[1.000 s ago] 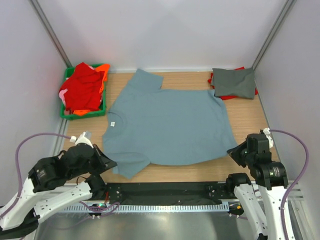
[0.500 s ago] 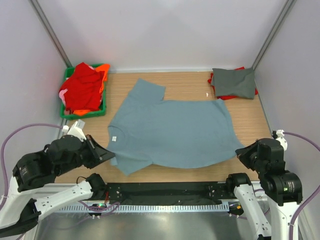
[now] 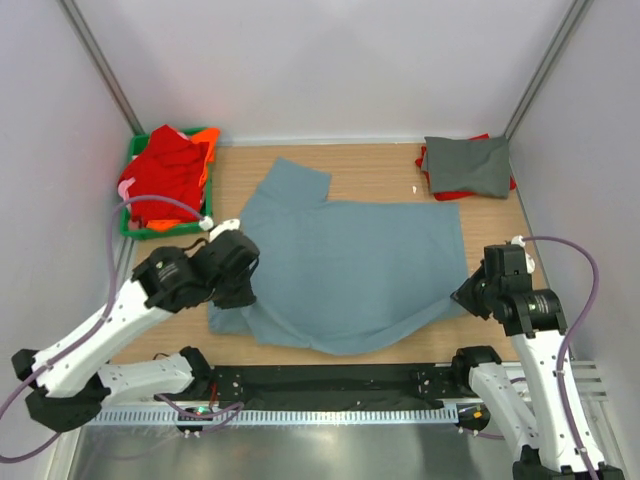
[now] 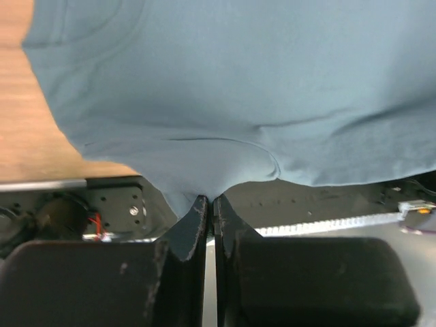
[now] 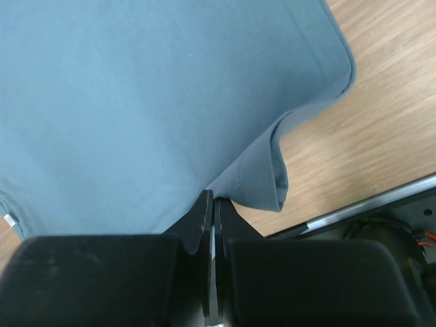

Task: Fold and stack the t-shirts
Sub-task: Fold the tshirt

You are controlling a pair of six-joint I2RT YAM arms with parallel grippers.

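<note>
The blue-grey t-shirt lies spread across the middle of the table, with its near edge raised at both ends. The left gripper is pinched tight on the near-left part of the cloth. The right gripper is clamped on the near-right corner, which hangs in a small fold beside it.

I'd say a fold is beginning. Both ends ought to rise together and level, with the hem taut between them, then travel to the far edge so the halves meet squarely. Uneven height would skew the crease.

From above, the left arm covers the near-left sleeve, so what exactly it grips is unclear. Under the dark grey shirt at far right, only a red rim shows. The red and orange shirts are heaped in the green crate at far left.
</note>
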